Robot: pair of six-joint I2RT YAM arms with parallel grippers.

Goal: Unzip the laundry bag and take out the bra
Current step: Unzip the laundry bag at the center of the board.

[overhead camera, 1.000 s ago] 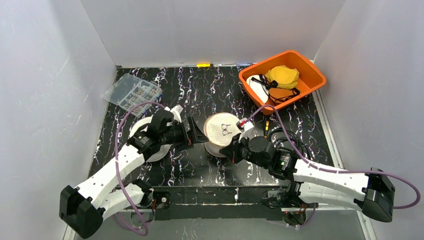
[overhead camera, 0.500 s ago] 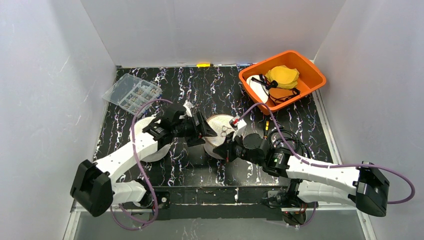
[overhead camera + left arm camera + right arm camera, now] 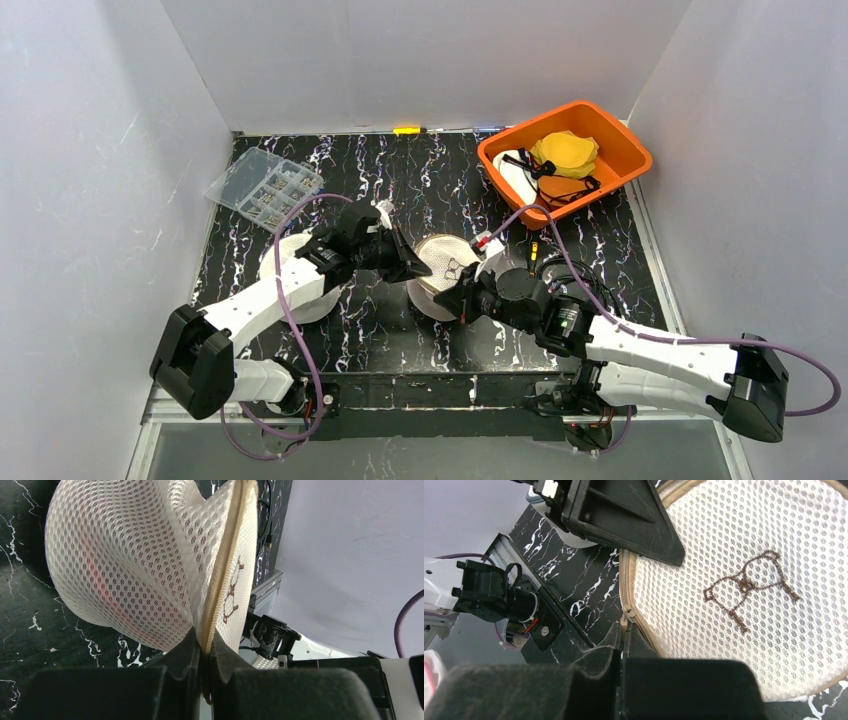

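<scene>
Both tools clenched on the zipped laundry bag point(image 3: 447, 262) at the middle of the bench point(image 3: 400, 180).

The orange bin point(image 3: 620, 150) at the far right and the clear parts box point(image 3: 265, 185) at the far left stand well apart from the bag, so neither blocks the work. The round mesh bag sits between the arms, and a reddish tint through its mesh is probably the bra. The left tool point(image 3: 204, 645) grips the zip seam, and the right tool point(image 3: 623, 630) appears closed on the zipper pull point(image 3: 625, 614). The likely risks are that the small pull slips out, or that the soft mesh bunches and jams the slider if the left hold gives. The tools sit close together and could collide.
</scene>
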